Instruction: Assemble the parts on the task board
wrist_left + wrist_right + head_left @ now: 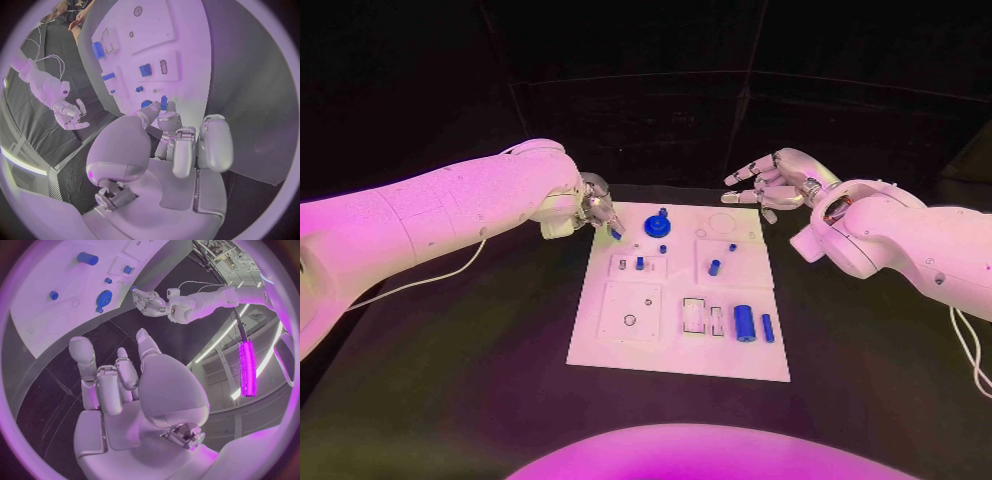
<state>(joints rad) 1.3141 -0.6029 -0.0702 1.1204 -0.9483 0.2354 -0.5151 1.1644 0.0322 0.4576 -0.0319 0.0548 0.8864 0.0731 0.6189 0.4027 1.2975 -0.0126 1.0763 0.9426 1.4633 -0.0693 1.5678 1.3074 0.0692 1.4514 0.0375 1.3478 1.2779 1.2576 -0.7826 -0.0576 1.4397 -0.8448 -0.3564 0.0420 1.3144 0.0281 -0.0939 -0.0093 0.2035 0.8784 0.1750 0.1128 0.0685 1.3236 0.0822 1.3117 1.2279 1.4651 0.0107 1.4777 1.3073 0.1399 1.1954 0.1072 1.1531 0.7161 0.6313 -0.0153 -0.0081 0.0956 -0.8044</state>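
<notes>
1. At the far left corner of the white task board, the left hand pinches a small blue peg between its fingertips, just above the board's surface. The right hand hangs off the board's far right corner with its fingers apart and nothing in them.

2. On the board itself lie the other blue parts: a round knob at the far end next to the held peg, a short pin near the middle, and two longer cylinders side by side at the near right edge.

3. Handling, as I judge it: the peg looks like hard, smooth plastic, light and stiff. It should not bend or break, but it could slip or swivel in a pinch. Holding it at its upper part leaves the lower end free to enter a hole. The long cylinders may roll if nudged, so they are best taken across the middle.

4. From the left wrist camera, the pinch is plain: the fingers close on the blue peg, whose tip stands clear above them, with the board beyond. The head camera shows this grasp too, with the peg sticking out below the fingertips.

5. From the right wrist camera, the right hand shows loosely spread fingers and a bare palm. It also shows the left hand at the board's corner from the opposite side, beside the knob.

6. Whether the peg touches the board I cannot tell.
</notes>
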